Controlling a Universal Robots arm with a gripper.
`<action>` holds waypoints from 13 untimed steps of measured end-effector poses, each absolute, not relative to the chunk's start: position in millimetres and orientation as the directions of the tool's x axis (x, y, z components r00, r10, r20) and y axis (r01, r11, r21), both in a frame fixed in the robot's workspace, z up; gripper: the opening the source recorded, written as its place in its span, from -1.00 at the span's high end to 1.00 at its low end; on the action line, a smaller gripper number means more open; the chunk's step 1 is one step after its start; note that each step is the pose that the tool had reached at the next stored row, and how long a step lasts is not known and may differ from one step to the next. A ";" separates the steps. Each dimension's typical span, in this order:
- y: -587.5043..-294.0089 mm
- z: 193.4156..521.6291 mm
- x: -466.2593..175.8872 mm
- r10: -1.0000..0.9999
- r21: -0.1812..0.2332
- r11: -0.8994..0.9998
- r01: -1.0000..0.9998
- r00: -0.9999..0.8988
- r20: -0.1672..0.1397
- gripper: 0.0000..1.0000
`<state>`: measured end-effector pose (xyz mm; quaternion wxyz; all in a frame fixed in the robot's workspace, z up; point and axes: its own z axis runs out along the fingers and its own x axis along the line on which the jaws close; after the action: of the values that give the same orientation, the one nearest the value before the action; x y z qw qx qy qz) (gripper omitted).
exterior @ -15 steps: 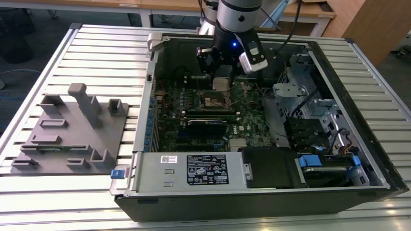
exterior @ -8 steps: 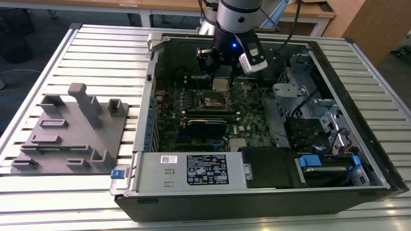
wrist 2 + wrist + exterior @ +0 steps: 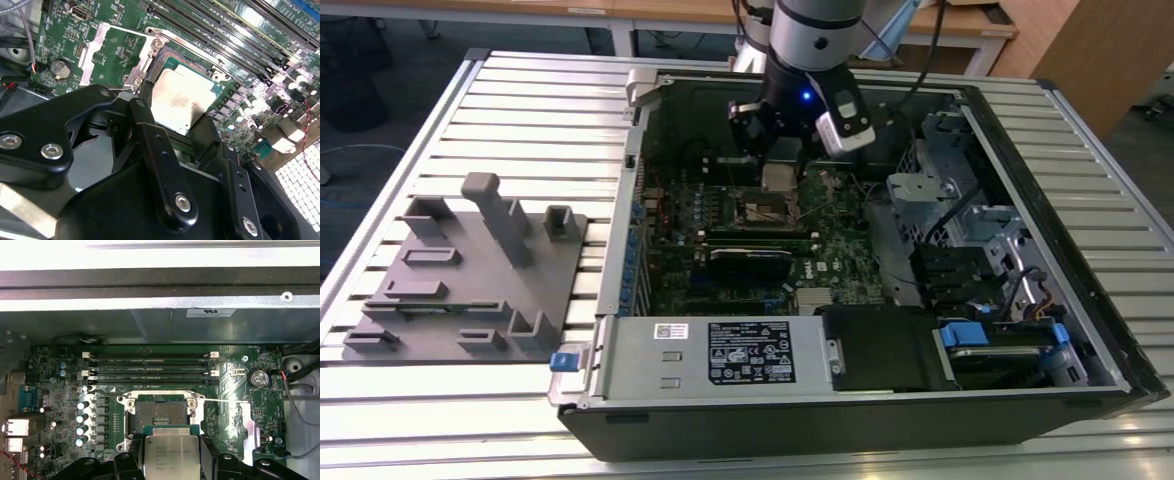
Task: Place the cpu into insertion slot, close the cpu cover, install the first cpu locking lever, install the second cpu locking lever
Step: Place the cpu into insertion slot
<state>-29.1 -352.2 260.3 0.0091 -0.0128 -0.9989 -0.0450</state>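
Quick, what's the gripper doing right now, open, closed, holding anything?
Gripper: shut on the cpu, which is not yet in the insertion slot.

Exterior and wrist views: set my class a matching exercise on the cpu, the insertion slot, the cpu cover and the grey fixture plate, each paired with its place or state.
Things
1. cpu
2. insertion slot
3. cpu cover
4. grey fixture plate

Places or states
A. swung open beside the slot
B. clamped in the gripper
C. on the slatted table, outside the computer case
D. uncovered, no chip seated in it

Pairs: 1-B; 2-D; 3-A; 4-C
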 end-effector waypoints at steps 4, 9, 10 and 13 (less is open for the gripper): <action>-352.2 258.4 -29.1 0.025 0.089 0.996 0.026 -1.000 0.019 -0.08; -352.2 258.1 -29.1 0.025 0.090 0.996 0.026 -1.000 0.019 -0.08; -352.2 258.4 -29.1 0.025 0.090 0.996 0.026 -1.000 0.019 -0.08; -352.2 260.4 -29.1 0.025 0.090 0.996 0.026 -1.000 0.019 -0.08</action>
<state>-29.1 -352.2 260.4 0.0091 -0.0128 -0.9989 -0.0450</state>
